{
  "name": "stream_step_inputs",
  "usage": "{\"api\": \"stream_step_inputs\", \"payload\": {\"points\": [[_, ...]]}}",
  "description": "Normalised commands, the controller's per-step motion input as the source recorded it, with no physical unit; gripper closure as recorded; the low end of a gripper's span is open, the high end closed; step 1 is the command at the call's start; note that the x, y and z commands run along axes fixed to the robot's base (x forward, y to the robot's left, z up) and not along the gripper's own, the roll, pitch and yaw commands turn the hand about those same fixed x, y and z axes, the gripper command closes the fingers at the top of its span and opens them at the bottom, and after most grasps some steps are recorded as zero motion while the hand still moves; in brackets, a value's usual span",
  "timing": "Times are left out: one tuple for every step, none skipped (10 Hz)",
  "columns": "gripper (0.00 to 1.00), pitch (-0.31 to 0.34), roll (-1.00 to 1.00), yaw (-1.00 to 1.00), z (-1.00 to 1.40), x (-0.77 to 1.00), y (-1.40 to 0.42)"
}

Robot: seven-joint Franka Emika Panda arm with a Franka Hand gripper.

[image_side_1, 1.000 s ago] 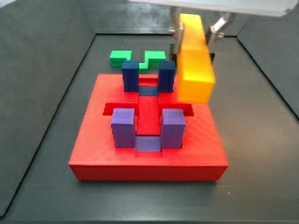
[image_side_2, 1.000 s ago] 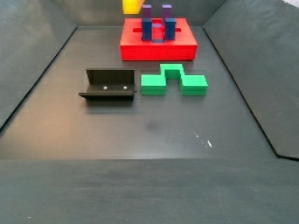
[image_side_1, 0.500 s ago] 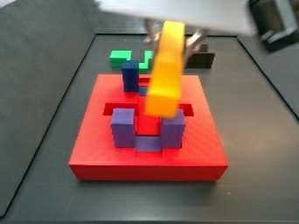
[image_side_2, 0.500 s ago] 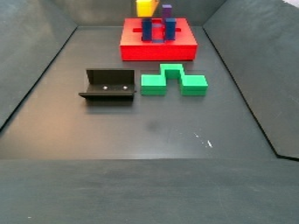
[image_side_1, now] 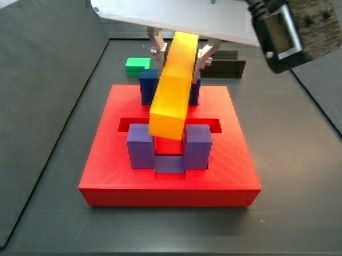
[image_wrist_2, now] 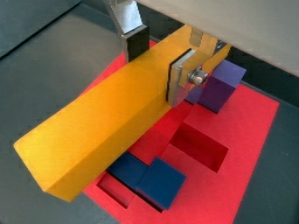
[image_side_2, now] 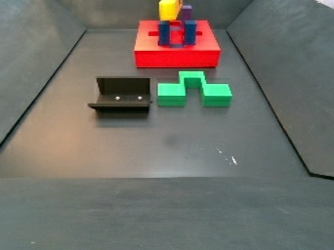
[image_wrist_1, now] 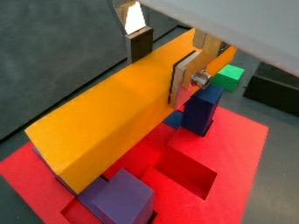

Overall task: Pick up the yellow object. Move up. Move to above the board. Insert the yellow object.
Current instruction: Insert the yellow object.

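Observation:
My gripper [image_side_1: 181, 45] is shut on the yellow object [image_side_1: 174, 85], a long yellow-orange bar, and holds it above the board [image_side_1: 120, 172], a red slab. The bar hangs over the middle slot, between the upright blue block [image_side_1: 150, 86] and the purple blocks [image_side_1: 140, 146]. In both wrist views the gripper [image_wrist_1: 162, 63] [image_wrist_2: 158, 59] clamps the bar [image_wrist_1: 111, 127] [image_wrist_2: 105, 131] near its middle, with the board [image_wrist_1: 239, 149] [image_wrist_2: 251, 131] below. In a side view only the bar's lower part [image_side_2: 169, 9] shows above the board [image_side_2: 150, 57]; the gripper is cut off.
A green notched block [image_side_2: 190, 91] [image_side_1: 138, 67] lies on the floor beside the board. The dark fixture [image_side_2: 121, 96] [image_side_1: 227, 68] stands next to it. Dark walls enclose the floor [image_side_2: 170, 146].
The gripper has carried the bar from beside the board's right edge to over its middle, in line with the slot between the upright blocks.

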Motion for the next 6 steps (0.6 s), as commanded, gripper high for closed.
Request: {"api": "stream_step_inputs", "payload": {"points": [[1.0,-0.003,0.0,0.38,0.0,0.06,0.0],[1.0,-0.026,0.0,0.38,-0.06,0.0,0.0],[1.0,-0.047,0.0,0.38,-0.15,0.0,0.0],[1.0,-0.043,0.0,0.29,-0.18,-0.06,0.0],[1.0,-0.034,0.0,0.12,-0.31,-0.27,-0.09],[1.0,-0.039,0.0,0.04,-0.23,-0.28,-0.15]]}}
